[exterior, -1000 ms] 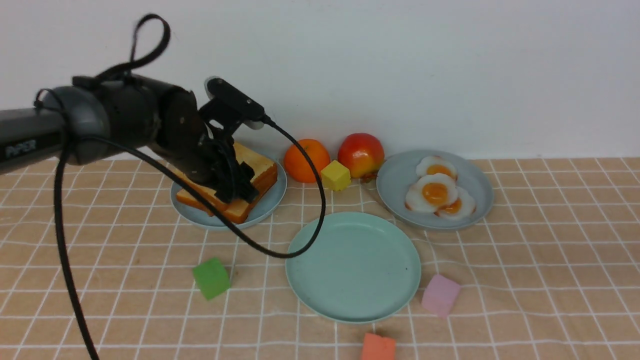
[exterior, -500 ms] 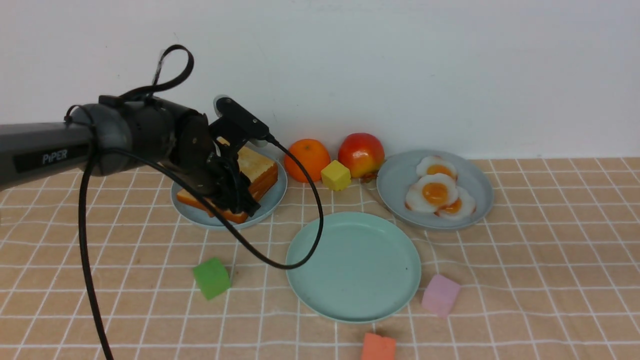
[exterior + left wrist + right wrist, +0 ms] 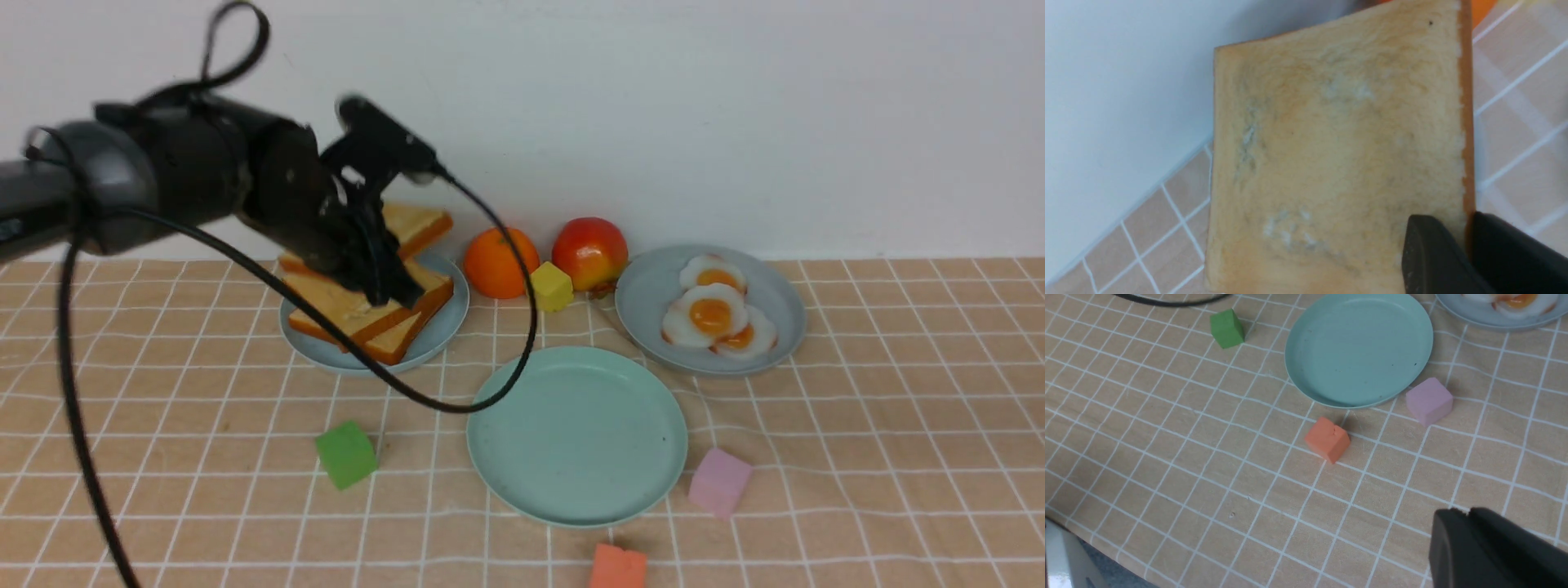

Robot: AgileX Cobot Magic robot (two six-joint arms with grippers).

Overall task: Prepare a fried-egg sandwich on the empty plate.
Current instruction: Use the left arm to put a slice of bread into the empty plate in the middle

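Up it comes! Half a second ago the left arm (image 3: 188, 175) was down on the toast stack (image 3: 367, 318) in the upper left of the front view. Now it has risen, and one toast slice (image 3: 418, 222) hangs clear above the stack. The left gripper (image 3: 1468, 245) is nearly closed, pinching that slice by its crust edge. The right gripper (image 3: 1468, 526) has its fingers pressed together, gripping nothing, over the checked cloth (image 3: 1208, 457). The plate (image 3: 575, 433) sits at lower centre, between the green cube (image 3: 346, 454) and the pink cube (image 3: 718, 482). From the front, the arm hides much of the lifted slice, blur smears the arm, and the orange cube (image 3: 618, 567) is cut by the bottom edge.
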